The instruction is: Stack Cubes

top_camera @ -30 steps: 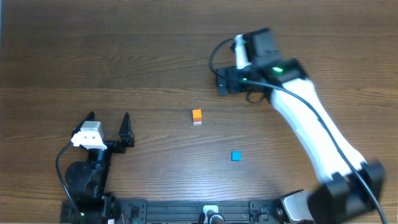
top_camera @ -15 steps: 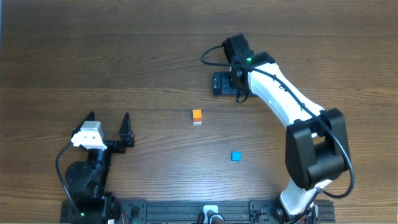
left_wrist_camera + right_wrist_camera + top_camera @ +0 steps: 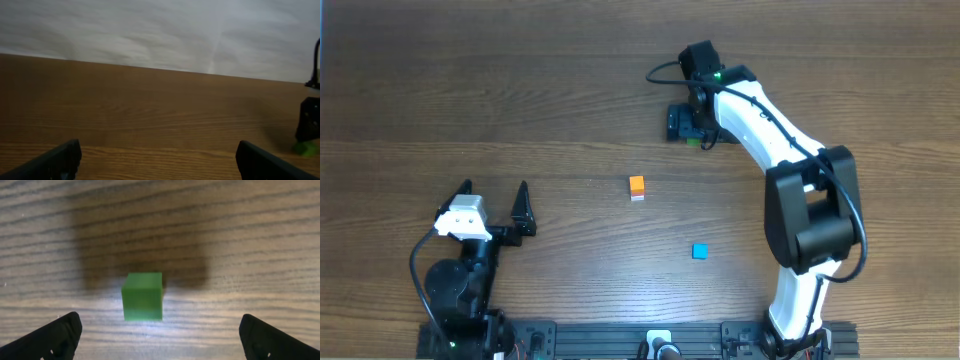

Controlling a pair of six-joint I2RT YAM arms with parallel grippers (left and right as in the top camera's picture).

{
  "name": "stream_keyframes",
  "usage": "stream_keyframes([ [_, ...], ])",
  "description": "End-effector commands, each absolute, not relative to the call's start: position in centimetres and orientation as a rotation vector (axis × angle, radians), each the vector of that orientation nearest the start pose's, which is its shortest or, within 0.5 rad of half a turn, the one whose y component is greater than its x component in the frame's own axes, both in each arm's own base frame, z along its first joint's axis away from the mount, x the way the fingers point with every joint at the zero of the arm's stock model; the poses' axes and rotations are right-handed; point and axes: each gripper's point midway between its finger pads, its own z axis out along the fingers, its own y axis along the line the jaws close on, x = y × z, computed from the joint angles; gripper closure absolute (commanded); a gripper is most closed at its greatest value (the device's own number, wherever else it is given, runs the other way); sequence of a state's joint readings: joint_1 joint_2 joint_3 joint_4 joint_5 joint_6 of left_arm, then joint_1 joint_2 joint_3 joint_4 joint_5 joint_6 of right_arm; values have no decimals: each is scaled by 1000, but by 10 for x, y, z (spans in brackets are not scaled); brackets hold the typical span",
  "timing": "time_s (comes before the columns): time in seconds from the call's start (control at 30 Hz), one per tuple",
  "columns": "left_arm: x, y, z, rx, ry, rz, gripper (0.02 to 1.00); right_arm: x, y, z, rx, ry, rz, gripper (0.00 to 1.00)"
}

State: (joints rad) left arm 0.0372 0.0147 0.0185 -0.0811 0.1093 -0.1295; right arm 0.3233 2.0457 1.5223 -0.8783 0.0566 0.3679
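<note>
Fingers (image 3: 50, 337) apart, the right hand (image 3: 160, 347) had shifted slightly to hang above the green cube (image 3: 143, 296) on the far bench (image 3: 470, 80), seemingly lined up for a grasp. The left hand (image 3: 494, 187) sat spread and idle.

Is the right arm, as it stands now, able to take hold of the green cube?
Probably yes. The right gripper hangs over the green cube, its fingers open wider than the cube, and nothing on the table blocks it.

Desk (image 3: 470, 80) brown, dark wood-grain streaks. Green cube (image 3: 143, 296), orange cube (image 3: 637, 183), white cube (image 3: 637, 196), blue cube (image 3: 700, 251). Right arm (image 3: 760, 120) white with black joints. Left hand (image 3: 494, 186) black.
</note>
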Motion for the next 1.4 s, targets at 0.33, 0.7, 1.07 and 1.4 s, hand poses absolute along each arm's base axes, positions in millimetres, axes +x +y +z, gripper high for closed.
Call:
stream_keyframes([
  [0.33,245,-10,159,-34,1643,-153,18,406,128,15,49,3010,-50,38],
  [0.7,245,-10,159,-34,1643,-153,18,416,132,14,5,2973,-32,148],
  [1.07,245,-10,159,-34,1643,-152,20,415,134,14,0,2976,-21,452],
  [1.4,245,-10,159,-34,1643,-153,18,414,135,13,-3,2980,-22,581],
])
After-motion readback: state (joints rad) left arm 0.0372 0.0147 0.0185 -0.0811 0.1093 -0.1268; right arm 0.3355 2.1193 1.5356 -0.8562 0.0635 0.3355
